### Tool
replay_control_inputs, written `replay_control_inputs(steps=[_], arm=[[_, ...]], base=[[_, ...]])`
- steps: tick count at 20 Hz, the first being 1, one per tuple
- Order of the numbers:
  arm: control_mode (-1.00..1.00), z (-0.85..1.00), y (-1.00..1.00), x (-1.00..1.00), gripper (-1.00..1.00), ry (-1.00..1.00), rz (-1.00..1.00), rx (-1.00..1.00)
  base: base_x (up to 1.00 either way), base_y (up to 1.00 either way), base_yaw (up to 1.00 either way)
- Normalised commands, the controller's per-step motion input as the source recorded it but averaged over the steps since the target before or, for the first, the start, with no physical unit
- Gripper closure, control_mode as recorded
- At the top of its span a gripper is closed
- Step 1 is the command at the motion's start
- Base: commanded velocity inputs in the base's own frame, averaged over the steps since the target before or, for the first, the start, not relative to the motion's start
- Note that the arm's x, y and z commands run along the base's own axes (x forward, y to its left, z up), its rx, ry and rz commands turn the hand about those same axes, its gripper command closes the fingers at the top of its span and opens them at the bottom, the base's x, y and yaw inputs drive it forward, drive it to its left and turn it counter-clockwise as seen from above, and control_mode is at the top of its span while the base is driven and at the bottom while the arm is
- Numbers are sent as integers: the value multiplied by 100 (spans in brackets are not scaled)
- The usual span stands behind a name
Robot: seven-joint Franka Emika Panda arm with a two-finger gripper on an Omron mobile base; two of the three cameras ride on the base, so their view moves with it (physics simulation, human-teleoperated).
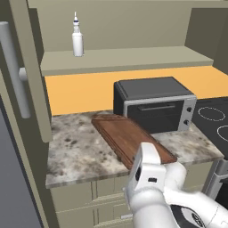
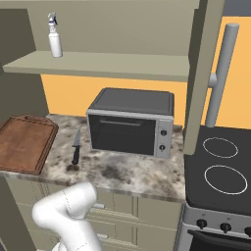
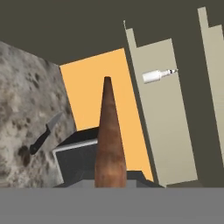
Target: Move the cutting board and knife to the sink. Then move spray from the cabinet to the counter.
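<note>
The reddish-brown cutting board [image 1: 129, 136] is held at an angle above the speckled counter [image 1: 75, 151], in front of a toaster oven. In the hand view the cutting board [image 3: 108, 140] runs edge-on from between my gripper's [image 3: 110, 183] fingers, so the gripper is shut on its near end; my hand's white body covers that end in the left base view. The black-handled knife [image 2: 76, 145] rests on the counter between board [image 2: 24, 142] and oven. The white spray [image 1: 77, 40] stands upright on the open cabinet's shelf [image 1: 129, 58]. The sink is out of view.
A black-and-silver toaster oven [image 2: 132, 127] stands at the back of the counter. The cabinet's open door [image 2: 201, 73] with its long grey handle hangs right of the oven, and a black stove top [image 2: 220, 166] lies beyond it. Drawer fronts [image 2: 122, 211] are below the counter edge.
</note>
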Motion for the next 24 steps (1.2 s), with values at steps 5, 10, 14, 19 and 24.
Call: replay_control_inputs(steps=[5,10,14,19,24], arm=[[-100,24,-28,-2,100,10,-8,0],[-100,12,-18,-8,100,0,-2,0],[-100,0,0,0,100,0,0,1],[-100,0,0,0,100,0,0,0],[-100,0,0,0,100,0,0,0]], base=[[0,0,0],[0,0,0],[0,0,0],[0,0,0],[0,0,0]])
